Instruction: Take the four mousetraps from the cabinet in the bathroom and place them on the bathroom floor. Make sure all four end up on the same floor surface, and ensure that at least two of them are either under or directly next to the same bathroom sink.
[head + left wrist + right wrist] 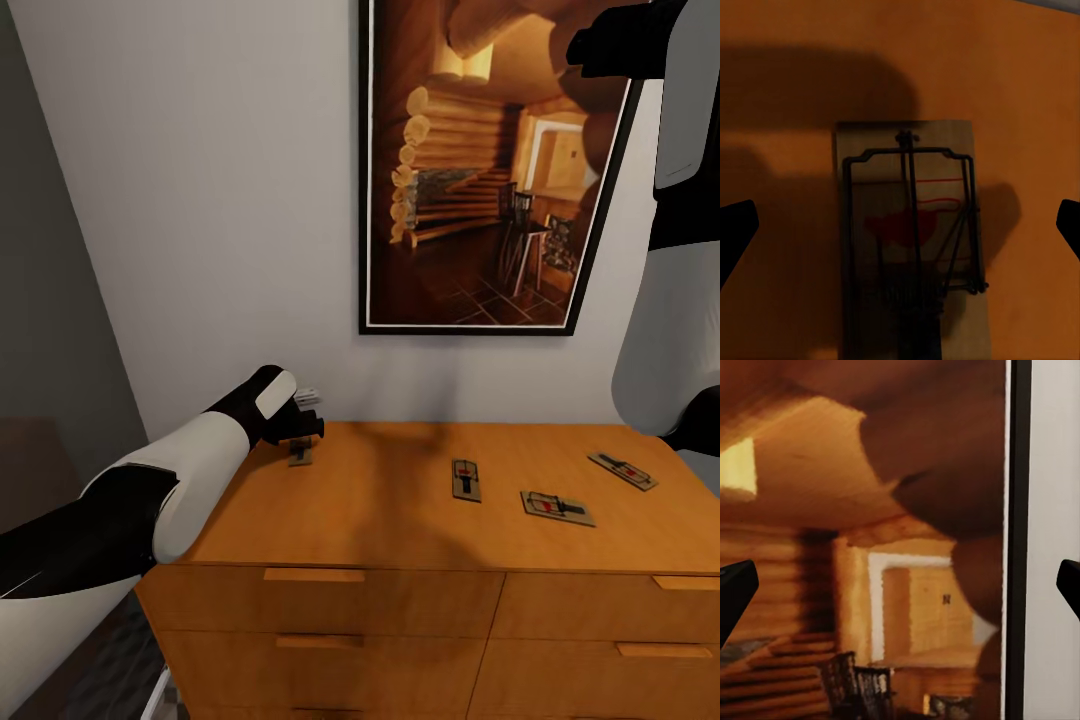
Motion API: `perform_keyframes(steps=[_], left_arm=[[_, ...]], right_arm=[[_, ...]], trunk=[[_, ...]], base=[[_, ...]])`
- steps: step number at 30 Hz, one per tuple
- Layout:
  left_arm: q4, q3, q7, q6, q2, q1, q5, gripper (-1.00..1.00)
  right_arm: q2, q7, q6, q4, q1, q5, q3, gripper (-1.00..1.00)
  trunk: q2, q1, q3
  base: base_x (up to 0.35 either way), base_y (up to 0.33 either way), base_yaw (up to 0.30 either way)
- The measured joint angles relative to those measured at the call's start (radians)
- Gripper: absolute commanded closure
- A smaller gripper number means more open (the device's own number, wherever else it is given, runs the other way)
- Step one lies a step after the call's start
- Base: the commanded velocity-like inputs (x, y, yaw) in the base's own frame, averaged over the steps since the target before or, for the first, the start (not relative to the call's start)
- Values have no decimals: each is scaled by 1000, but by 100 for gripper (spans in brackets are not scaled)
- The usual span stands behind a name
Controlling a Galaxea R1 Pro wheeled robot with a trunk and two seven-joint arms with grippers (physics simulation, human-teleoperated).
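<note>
Nearest us, the cabinet [400, 600] shows its drawer fronts w/ slim bar handles [314, 575]; its flat top carries all four mousetraps.

We see one mousetrap [558, 507] closest to the front edge, right of centre, lying flat and slightly skewed. Just beside it, a bit further back, a second mousetrap [466, 480] lies lengthwise front-to-back. A third mousetrap [622, 470] sits near the right edge, angled, well apart from the left one.

The fourth mousetrap [301, 454] lies near the back-left corner of the top, directly under our left gripper [303, 437]. In the left wrist view that mousetrap [911, 240] lies flat on the orange wood, red mark and wire bar visible, w/ the left gripper [900, 229] spread wide: one dark fingertip [735, 225] at each side of the frame, both clear of the board, nothing held.

Furthest back, the right gripper [900, 589] is raised up at the log-cabin picture [490, 170] on the wall; in the right wrist view its fingertips [735, 589] are also wide apart, empty, facing the picture's [870, 547] dark frame.
</note>
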Motion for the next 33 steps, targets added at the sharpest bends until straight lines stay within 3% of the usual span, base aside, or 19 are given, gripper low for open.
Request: perform_keyframes(steps=[23,28,33], left_arm=[[0,0,0,-2,0,0,0,-100],[-14,-4,-1,0,0,-1,-9,-100],[-14,-4,0,-1,0,-1,-7,-100]], right_arm=[[1,0,0,0,0,0,0,-100],[0,0,0,0,0,0,0,-100],[1,0,0,0,0,0,0,-100]], trunk=[[0,0,0],[-35,19,-15],[-35,19,-15]], base=[[0,0,0],[0,0,0],[0,0,0]])
